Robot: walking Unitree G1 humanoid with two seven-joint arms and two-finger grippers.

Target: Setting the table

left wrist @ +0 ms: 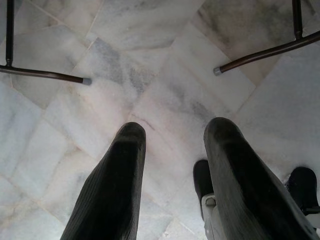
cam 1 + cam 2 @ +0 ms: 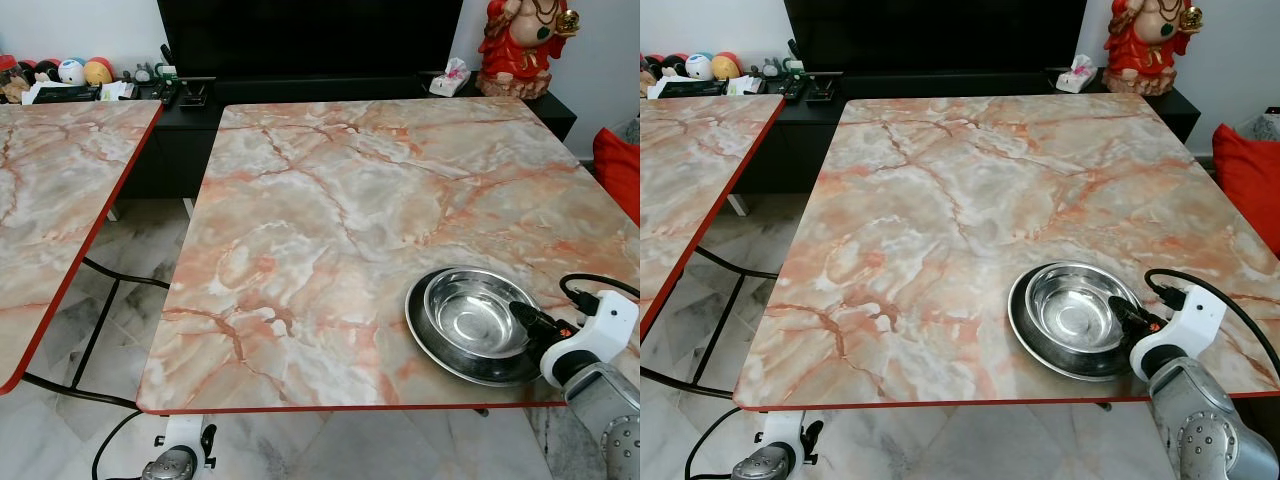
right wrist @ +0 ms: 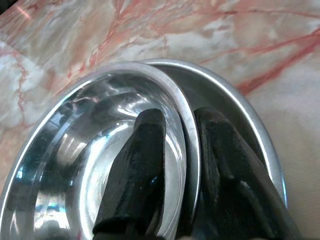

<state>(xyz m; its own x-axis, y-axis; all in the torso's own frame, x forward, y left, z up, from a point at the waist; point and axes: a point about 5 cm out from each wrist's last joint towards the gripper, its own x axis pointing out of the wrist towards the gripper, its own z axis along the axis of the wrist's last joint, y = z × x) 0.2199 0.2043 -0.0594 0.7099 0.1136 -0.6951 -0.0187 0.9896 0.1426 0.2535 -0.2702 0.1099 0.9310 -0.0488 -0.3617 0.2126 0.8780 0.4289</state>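
Observation:
A shiny steel bowl (image 2: pixel 470 312) sits inside a wider steel plate (image 2: pixel 420 330) near the front right corner of the marble table (image 2: pixel 330 200). My right gripper (image 3: pixel 182 125) is partly open around the bowl's rim at its right side. One finger (image 3: pixel 140 160) lies inside the bowl (image 3: pixel 75 135), the other between the bowl and the plate (image 3: pixel 240 105). In the left wrist view my left gripper (image 1: pixel 175 132) hangs open over the marble floor, below the table's front edge, holding nothing.
A second marble table (image 2: pixel 50 200) stands to the left, with a floor gap between them. Behind is a black TV console with a red statue (image 2: pixel 520 45) and a tissue box (image 2: pixel 450 78). A red cushion (image 2: pixel 620 170) is at right. Table legs (image 1: pixel 45 74) rest on the floor.

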